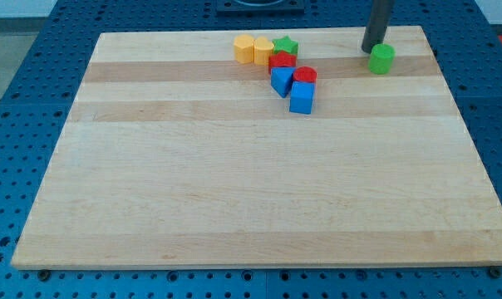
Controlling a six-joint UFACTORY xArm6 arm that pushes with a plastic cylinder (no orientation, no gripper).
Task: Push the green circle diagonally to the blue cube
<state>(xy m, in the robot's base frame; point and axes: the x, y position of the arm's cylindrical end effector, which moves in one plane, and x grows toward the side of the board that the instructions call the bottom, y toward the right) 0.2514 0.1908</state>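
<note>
- My tip [371, 50]: bare rod, holding nothing, upper right of frame, just above-left of green circle [382, 59].
- Blue cube [302, 98]: upper centre, in block cluster, well left of circle.
- Legible writing: none.

We see a pale striped wooden board [234, 183] on a blue table [35, 50]. Blocks: two yellow [253, 49], a green star [285, 46], a green circle [381, 58], two red [282, 61], two blue [302, 97]. Our tip [371, 50] is dark grey.
</note>
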